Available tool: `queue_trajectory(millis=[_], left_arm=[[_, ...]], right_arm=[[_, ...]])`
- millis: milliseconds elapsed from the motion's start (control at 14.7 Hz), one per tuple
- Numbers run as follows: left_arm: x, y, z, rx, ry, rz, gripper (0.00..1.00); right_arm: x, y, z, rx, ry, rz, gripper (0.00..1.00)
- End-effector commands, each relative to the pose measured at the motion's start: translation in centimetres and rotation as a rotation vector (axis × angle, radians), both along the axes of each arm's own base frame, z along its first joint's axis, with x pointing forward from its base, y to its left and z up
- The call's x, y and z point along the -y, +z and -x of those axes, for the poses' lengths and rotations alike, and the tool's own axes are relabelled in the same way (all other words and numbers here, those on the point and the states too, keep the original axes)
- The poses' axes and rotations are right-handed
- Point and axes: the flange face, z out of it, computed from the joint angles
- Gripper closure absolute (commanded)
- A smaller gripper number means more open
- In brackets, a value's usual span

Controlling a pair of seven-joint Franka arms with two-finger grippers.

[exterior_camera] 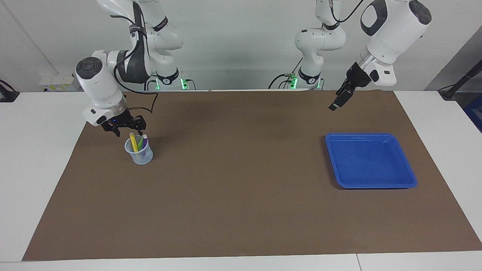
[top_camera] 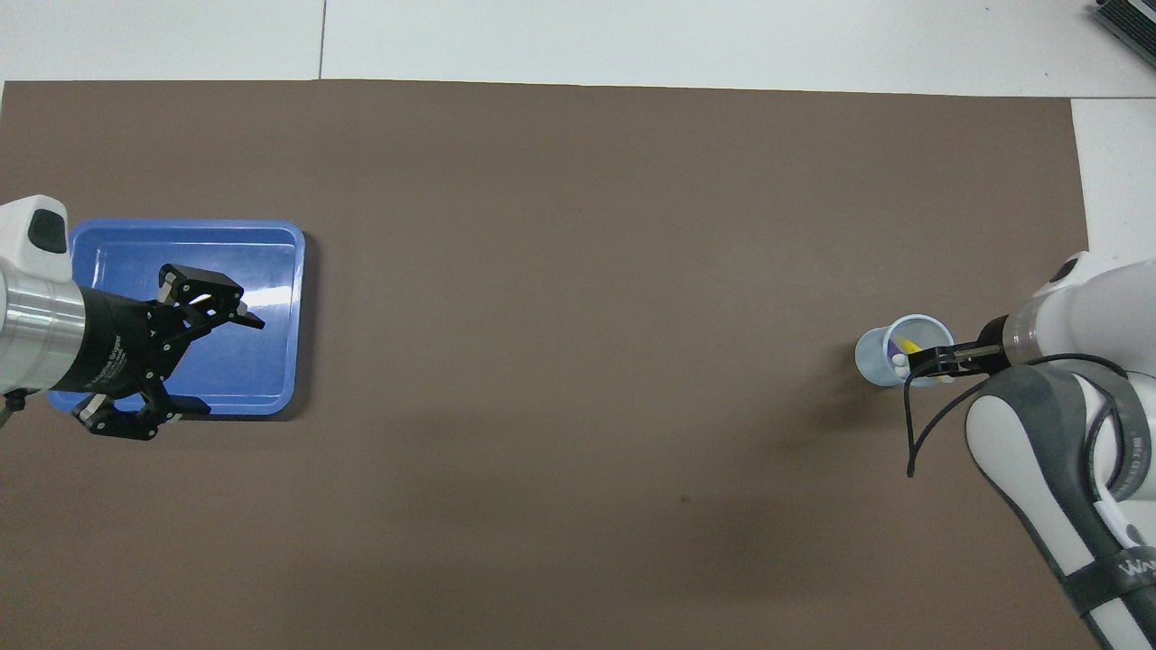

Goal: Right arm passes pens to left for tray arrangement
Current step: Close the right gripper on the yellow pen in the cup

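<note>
- Hovering just above the tops of the pens (exterior_camera: 137, 143), the right hand (exterior_camera: 126, 128) sits low over the translucent cup (exterior_camera: 139, 155) at the right arm's end of the desk (exterior_camera: 34, 158).
- Its fingers stand apart on either side of the yellow pen (exterior_camera: 133, 142), whose tip rises between them; whether they touch it cannot be told, and nothing is lifted.
- The 3 pens, yellow, green pen (exterior_camera: 140, 143) and purple pen (exterior_camera: 144, 145), stand leaning in the cup directly below this hand, pale tips up.
- In the overhead view the same hand (top_camera: 930, 361) covers the cup's rim on the side toward the robots.
- The left hand (exterior_camera: 337, 101) hangs high in the air at the left arm's end, tilted downward, fingers spread wide and empty.
- The blue tray (exterior_camera: 410, 177) lies flat on the brown mat (exterior_camera: 233, 188) below the left hand; from overhead the open left hand (top_camera: 203, 361) overlaps the tray (top_camera: 280, 239).
- The tray holds no pen, and it lies well apart from the cup.
- The left arm moves slowly.
</note>
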Motion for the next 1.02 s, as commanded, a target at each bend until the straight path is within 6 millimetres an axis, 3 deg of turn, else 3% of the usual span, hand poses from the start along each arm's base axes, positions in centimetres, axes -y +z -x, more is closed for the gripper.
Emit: queue_trajectory(millis=[0, 475, 950], left_arm=[[0.5, -0.4, 1.1, 0.002, 0.082, 0.007, 0.0], [2.2, -0.7, 1.1, 0.006, 0.197, 0.01, 0.0], [4.1, -0.8, 1.5, -0.012, 0.243, 0.01, 0.0]], right_arm=[[0.5, -0.8, 0.2, 0.011, 0.028, 0.022, 0.12], [0.5, -1.0, 0.2, 0.012, 0.03, 0.022, 0.36], [0.7, -2.4, 0.9, 0.015, 0.039, 0.019, 0.38]])
